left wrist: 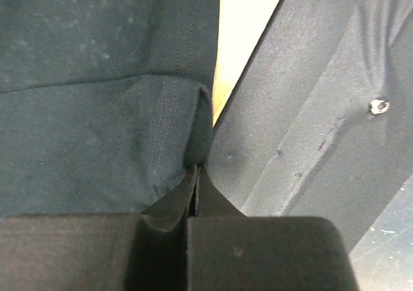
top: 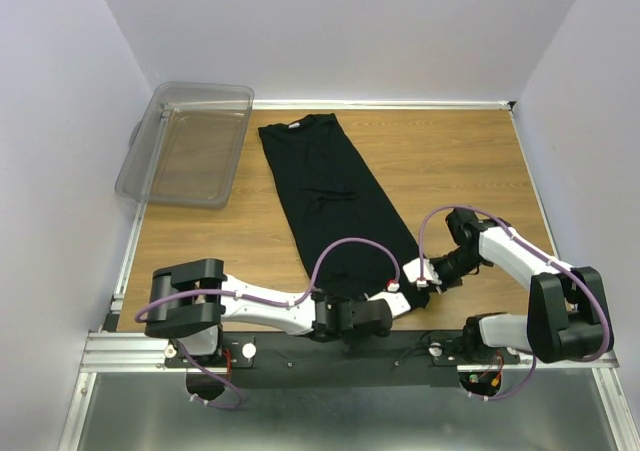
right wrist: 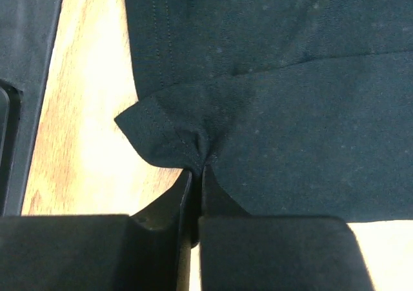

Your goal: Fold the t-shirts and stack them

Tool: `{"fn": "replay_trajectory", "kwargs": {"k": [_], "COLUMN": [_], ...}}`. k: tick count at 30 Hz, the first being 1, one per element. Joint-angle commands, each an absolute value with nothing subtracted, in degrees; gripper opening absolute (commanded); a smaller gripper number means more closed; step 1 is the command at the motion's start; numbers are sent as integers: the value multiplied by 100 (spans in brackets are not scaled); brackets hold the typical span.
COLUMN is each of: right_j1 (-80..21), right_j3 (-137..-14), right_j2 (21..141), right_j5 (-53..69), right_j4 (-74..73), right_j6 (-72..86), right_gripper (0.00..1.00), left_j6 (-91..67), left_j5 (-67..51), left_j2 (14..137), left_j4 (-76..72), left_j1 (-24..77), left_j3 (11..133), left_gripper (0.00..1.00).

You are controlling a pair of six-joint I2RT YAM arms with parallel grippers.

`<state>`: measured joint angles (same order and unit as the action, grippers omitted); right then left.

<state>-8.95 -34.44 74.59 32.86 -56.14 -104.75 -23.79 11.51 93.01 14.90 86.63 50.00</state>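
The t-shirt, folded into a long strip, lies slanted across the counter, collar end beside the bin, hem at the near edge. The left tool is clamped on the hem's left corner. The right tool pinches its right corner.

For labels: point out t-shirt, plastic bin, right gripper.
t-shirt point(top: 335, 201): top view, mid-body.
plastic bin point(top: 143, 151): top view, left wall.
right gripper point(right wrist: 196, 170): right wrist view, between fingertips.
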Motion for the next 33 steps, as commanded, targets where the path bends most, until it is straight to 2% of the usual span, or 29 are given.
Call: {"fn": "replay_trajectory", "kwargs": {"k": [1, 2, 4, 15, 21, 27, 33], "right_j1": [-932, -940, -940, -940, -940, -1054, -1213], "right_j3": [-3322, -3348, -3471, -4859, -6213, -7065, -8207], "right_j2": [7603, 7594, 7620, 8024, 8929, 9570, 10431], "right_j5": [3269, 3313, 3436, 4341, 4957, 5124, 4940], "right_j4": [-5388, -5414, -5501, -6460, -6670, -6241, -5389], "right_j6": [-10389, -10354, -10275, -9897, -9158, -8264, -6629], "right_gripper": [9, 4, 1, 1, 1, 1, 1], "left_j6": [-2373, -2399, -2443, -2408, -2259, -2136, -2241], "left_j5": [1073, 1046, 958, 396, 26, 53, 359], "left_j2": [8843, 8772, 8561, 7682, 7111, 6952, 6821], "left_j4": [1249, 1118, 959, 142, -440, -360, -439], "left_j1": [8570, 8543, 8447, 7788, 7067, 6654, 5477], "left_j3": [4764, 4703, 4501, 3824, 3551, 3577, 3542], "left_gripper": [0, 0, 0, 0, 0, 0, 0]}}
